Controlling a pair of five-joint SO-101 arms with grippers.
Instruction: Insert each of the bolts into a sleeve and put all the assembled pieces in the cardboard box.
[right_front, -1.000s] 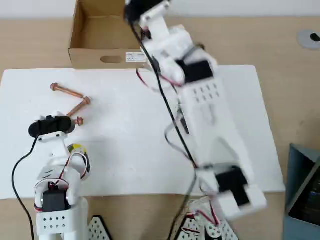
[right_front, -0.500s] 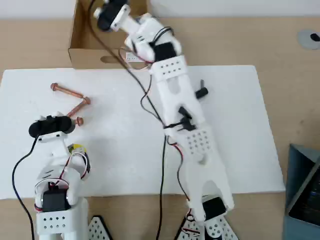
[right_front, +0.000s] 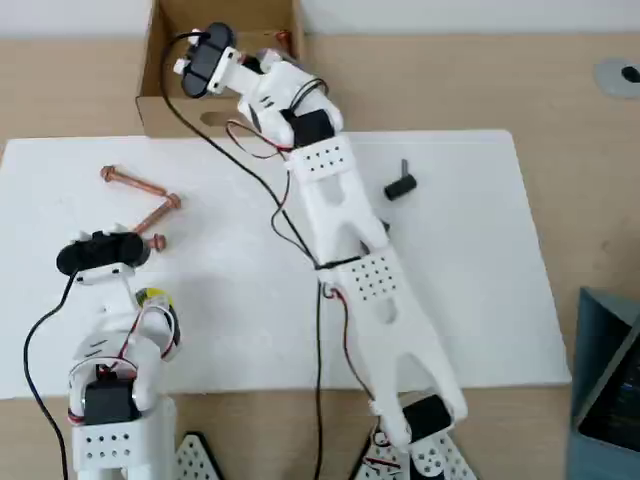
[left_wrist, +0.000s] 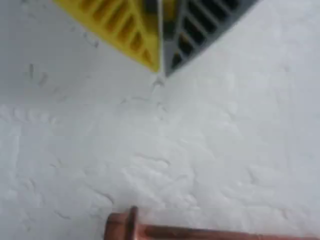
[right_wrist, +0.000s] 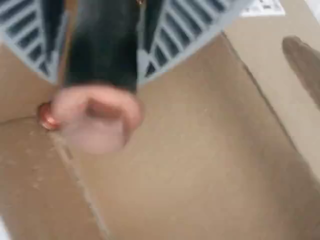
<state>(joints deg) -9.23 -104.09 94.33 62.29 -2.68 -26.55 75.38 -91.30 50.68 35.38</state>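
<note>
Your right end effector (right_wrist: 102, 60) is closed on a black sleeve (right_wrist: 100, 70) with a copper bolt head (right_wrist: 95, 117) showing at its lower end, so you are holding what looks like an assembled piece. It hangs inside the cardboard box (right_front: 150, 75), and the high view shows the right arm stretched across the white mat (right_front: 250, 300) to get there. The piece's long axis runs along the fingers and points down at the box floor, which lies directly past the bolt head. Opening the fingers should be all the next move needs. A second copper end (right_wrist: 47, 116) sits on the box floor just beside the bolt head. It is probably a piece already delivered, though not enough of it shows to be sure.

Your left end effector (left_wrist: 160, 67) is pinched shut on nothing, with its tips at the mat. One bolt (left_wrist: 200, 232) lies just beside it, its shaft crosswise to the fingers, and two more bolts (right_front: 135, 182) lie a little farther off — all nearer the left arm. The spare sleeves lie well apart from them on the mat, on the right arm's side.
</note>
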